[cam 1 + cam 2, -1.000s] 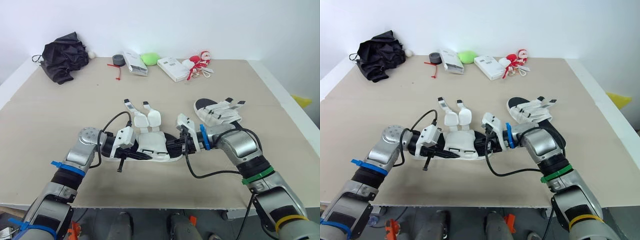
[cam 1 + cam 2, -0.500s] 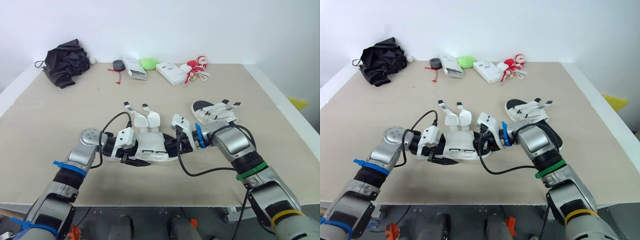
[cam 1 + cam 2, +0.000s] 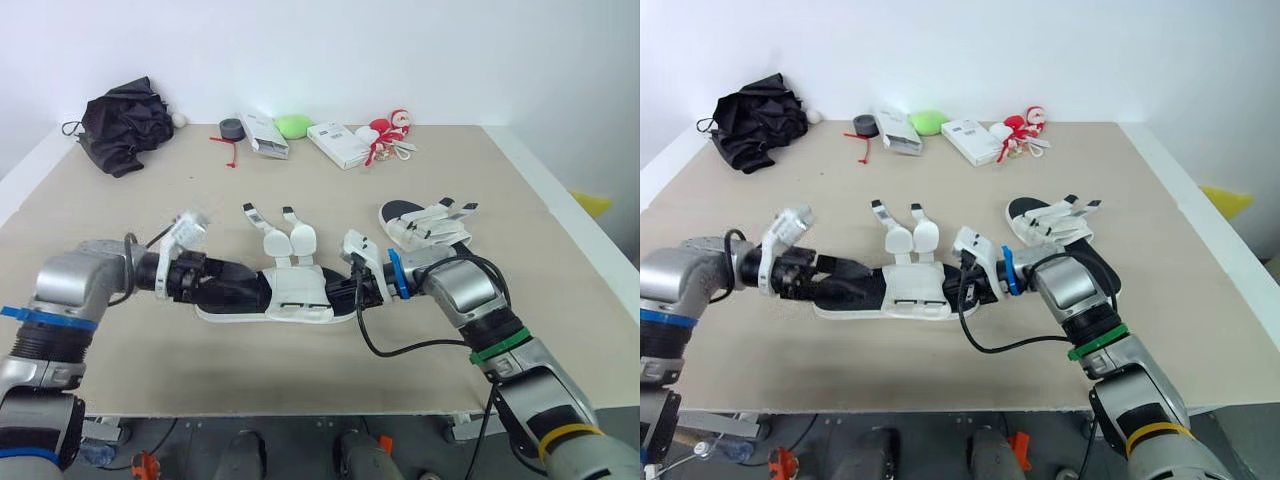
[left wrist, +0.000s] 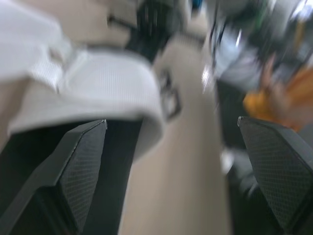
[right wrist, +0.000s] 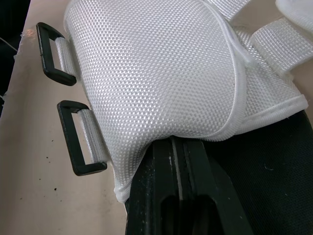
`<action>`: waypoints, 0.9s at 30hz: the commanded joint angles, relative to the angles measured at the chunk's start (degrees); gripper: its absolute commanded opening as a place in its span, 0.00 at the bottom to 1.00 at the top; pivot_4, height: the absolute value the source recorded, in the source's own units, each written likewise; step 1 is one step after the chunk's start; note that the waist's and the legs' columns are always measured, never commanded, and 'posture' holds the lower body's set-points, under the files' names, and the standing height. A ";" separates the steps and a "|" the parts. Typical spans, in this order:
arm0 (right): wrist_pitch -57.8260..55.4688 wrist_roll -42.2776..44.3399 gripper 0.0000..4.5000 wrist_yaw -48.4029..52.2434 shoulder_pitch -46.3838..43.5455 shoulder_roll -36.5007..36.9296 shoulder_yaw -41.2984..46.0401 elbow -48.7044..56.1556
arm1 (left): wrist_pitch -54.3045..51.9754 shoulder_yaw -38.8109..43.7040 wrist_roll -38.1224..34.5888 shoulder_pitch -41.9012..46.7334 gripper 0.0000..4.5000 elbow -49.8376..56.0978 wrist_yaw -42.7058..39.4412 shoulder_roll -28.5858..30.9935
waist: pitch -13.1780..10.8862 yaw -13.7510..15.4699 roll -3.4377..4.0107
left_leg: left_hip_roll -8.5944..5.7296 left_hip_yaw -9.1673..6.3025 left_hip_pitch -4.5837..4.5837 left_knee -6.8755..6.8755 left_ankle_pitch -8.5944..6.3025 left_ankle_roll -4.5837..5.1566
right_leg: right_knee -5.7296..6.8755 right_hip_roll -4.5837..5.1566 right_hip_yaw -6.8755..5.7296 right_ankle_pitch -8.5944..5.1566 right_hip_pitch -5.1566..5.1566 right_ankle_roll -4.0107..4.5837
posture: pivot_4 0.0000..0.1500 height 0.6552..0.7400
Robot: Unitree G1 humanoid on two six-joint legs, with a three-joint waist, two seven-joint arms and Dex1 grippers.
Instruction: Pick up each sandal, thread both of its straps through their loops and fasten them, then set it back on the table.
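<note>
Centre frame, flat on the desk [image 3: 500, 170]: the open sandal [image 3: 300, 292], white mesh upper on a black sole, lying left to right across the picture. Not yet fastened, with both straps [image 3: 270, 238] flipped up toward the top of the frame, ends free and well apart from the loops.

In from the left side of the frame, the left gripper [image 3: 250, 287], raised over the left end of the open sandal, clear of the black footbed. Over to the left wrist view: fingers [image 4: 73, 171] spread wide, nothing pinched, white upper just ahead of them.

At the sandal's right end, the right gripper [image 3: 340, 292], hard up against the shoe. In the right wrist view, fingers [image 5: 166, 196] pressed together, tips tucked under the edge of the mesh upper; cannot tell whether anything sits pinched between them. Just beside that upper, 2 black loops [image 5: 73, 132] on short webbing tabs, standing out over the desk.

Right of centre, the second sandal [image 3: 428, 225], resting on the desk, apart from both grippers.

Along the top of the frame: a black cloth bundle [image 3: 125, 120] at upper left, then a tape roll [image 3: 235, 126], 2 white boxes [image 3: 340, 142] with a green lump [image 3: 293, 126] between them, and a red-and-white toy [image 3: 392, 125].
</note>
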State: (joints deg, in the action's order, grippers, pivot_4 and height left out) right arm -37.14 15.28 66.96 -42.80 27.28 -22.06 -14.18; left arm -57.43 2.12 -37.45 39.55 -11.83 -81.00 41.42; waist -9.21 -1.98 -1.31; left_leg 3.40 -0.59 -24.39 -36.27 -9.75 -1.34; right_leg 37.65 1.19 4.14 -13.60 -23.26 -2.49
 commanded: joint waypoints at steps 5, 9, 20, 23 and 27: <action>2.16 -2.95 0.00 -0.30 5.73 -0.49 -2.42 -1.92 | -1.42 10.62 -1.03 6.36 0.99 -14.17 18.99 -7.55 | 0.19 -0.44 -0.21 | 0.00 0.01 0.16 0.14 -0.01 -0.02 | 0.00 -0.01 0.01 0.00 0.14 -0.07 | 1.00 0.98; 3.36 -3.68 0.00 0.37 6.07 -0.32 -2.91 -1.81 | -4.29 13.06 0.65 10.97 0.99 -25.93 30.80 -12.22 | 0.28 -0.43 -0.41 | 0.00 -0.06 0.16 0.32 -0.01 -0.02 | 0.01 -0.08 0.00 0.07 0.12 -0.28 | 1.00 0.98; 3.20 -4.04 0.00 0.38 5.40 -0.96 -2.61 -1.57 | 1.77 20.19 2.46 19.39 0.99 -47.47 46.43 -19.27 | 0.32 -0.60 -0.46 | -0.04 -0.15 0.18 0.56 -0.02 -0.10 | 0.00 -0.10 -0.04 -0.03 0.09 -0.26 | 1.00 0.98; 2.90 -3.97 0.00 0.23 5.53 -1.10 -2.55 -1.16 | 5.90 22.47 2.17 21.72 0.99 -51.37 50.12 -21.11 | 0.33 -0.60 -0.48 | -0.05 -0.16 0.20 0.56 0.00 -0.16 | 0.00 -0.10 -0.03 -0.01 0.10 -0.26 | 1.00 0.98; 2.59 -3.93 0.00 0.15 5.79 -1.14 -2.44 -0.75 | 11.68 24.34 2.75 23.95 0.99 -55.04 54.15 -22.71 | 0.36 -0.62 -0.51 | -0.09 -0.23 0.22 0.56 0.08 -0.31 | 0.00 -0.10 -0.04 0.00 0.15 -0.27 | 1.00 0.98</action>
State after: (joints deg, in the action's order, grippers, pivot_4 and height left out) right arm -32.07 13.94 67.22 -39.92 26.07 -21.02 -13.28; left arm -52.09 23.96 -35.42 60.72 -62.36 -31.74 20.28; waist -8.85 -2.60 -1.83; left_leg 3.30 -0.82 -24.16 -35.70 -9.65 -1.70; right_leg 37.65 1.09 4.12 -13.59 -23.12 -2.76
